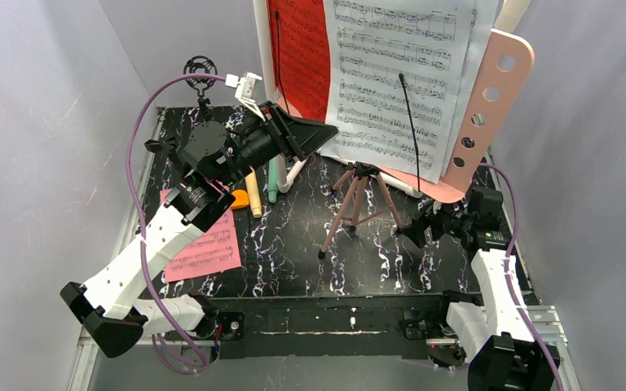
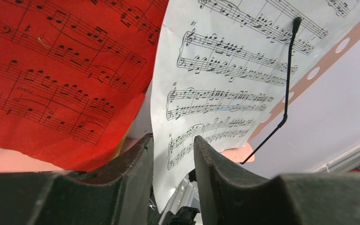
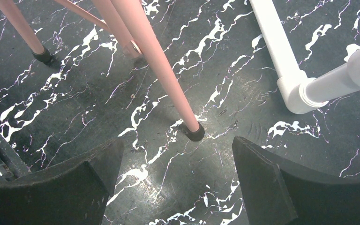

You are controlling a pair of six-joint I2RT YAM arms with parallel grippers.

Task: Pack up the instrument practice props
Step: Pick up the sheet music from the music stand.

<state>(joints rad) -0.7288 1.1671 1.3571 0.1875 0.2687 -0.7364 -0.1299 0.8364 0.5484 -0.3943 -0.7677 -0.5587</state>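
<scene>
Near the left edge of the black white-veined table [image 1: 293, 261], a pink sheet of printed music [image 1: 208, 248] was laid flat. Near the right edge, the right gripper [image 3: 177, 144] was held low over the surface with its jaws spread wide and nothing grasped. The black rubber foot [image 3: 194, 133] of one tripod leg was seen on the surface just beyond the gap. A white plastic pipe [image 3: 276, 42] was lying farther on, to the right. The pink tripod [image 1: 359, 199] was standing around the middle of the table.

Towards the far-left corner, a pale yellow microphone [image 1: 253, 195] and a mint-green microphone [image 1: 272, 183] were laid side by side, partly covered by the left arm [image 1: 171, 236]. Behind them, the left gripper [image 2: 173, 140] was positioned at the lower edge of a white sheet of music [image 2: 215, 84], which was hanging down between the two fingers. The jaws were standing close together, but it could not be told if the paper was pinched. Beside it, a red sheet of music [image 2: 61, 70] was resting on the same pink perforated stand panel [image 1: 493, 98] at the far edge. The white sheet was crossed by a thin black wire arm [image 2: 288, 79].
</scene>
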